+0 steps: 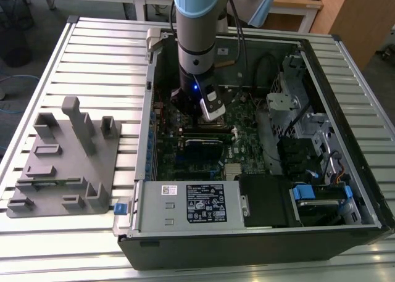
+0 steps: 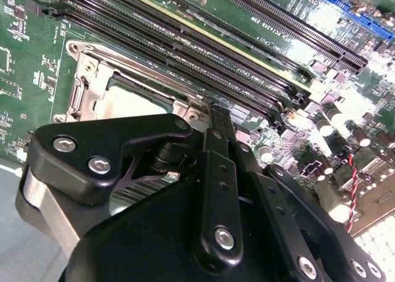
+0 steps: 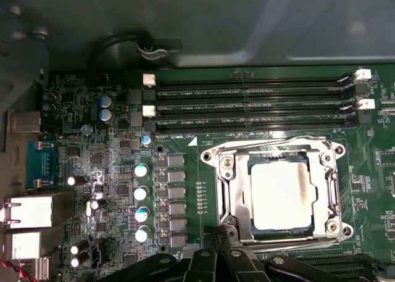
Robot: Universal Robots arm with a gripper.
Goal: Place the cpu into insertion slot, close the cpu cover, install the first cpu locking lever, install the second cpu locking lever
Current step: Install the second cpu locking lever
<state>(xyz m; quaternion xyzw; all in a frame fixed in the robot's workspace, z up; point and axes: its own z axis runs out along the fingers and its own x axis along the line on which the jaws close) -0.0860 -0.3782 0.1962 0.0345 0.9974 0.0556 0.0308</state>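
The cpu [image 3: 279, 195] lies flat in the insertion slot [image 3: 338, 231], its pale metal top showing through the cut-out of the cpu cover [image 3: 229, 189]. The cover lies down around the chip. A thin wire locking lever [image 3: 271, 144] runs along one side of the socket. My gripper [image 3: 220, 234] hangs low over the board at the socket's edge, fingers together and holding nothing. In the second wrist view the gripper [image 2: 217, 114] touches or nearly touches the socket rim beside the cpu [image 2: 133, 103] and the cover [image 2: 92, 78]. In the exterior view the gripper [image 1: 210, 112] is inside the open computer case.
Long black memory slots [image 3: 247, 106] run beside the socket, with capacitors [image 3: 142, 192] and rear ports [image 3: 28, 211] nearby. The case [image 1: 321, 66] holds a power supply [image 1: 185, 205], drive cages and cables. A grey fixture plate [image 1: 62, 165] lies on the slatted table at the exterior view's left.
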